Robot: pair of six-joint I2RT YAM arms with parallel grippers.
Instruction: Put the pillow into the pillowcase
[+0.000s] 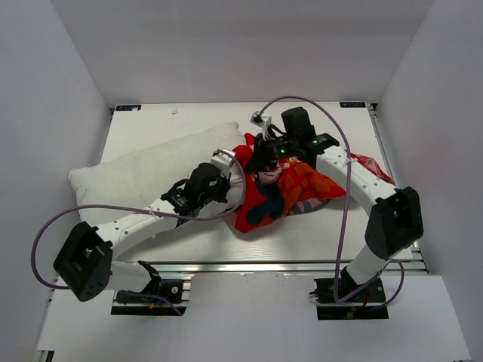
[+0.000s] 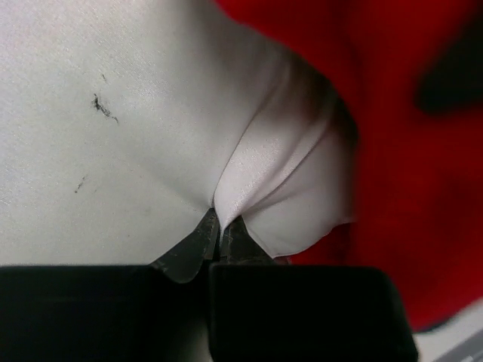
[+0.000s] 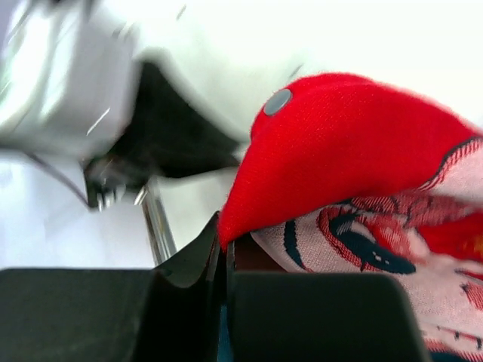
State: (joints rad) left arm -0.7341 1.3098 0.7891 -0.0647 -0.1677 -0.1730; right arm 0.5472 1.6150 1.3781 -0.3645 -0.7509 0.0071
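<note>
White links and black joints on the left arm and right arm; lilac cables; left gripper and right gripper black.

The pillow wears smooth white cloth with a faint sheen; the pillowcase is coarser, matt red woven fabric; the desk is matt white.

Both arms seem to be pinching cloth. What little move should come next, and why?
Probably the left gripper should push its pinched fold of pillow into the pillowcase while the right gripper holds the red edge: most of the pillow lies outside.
</note>
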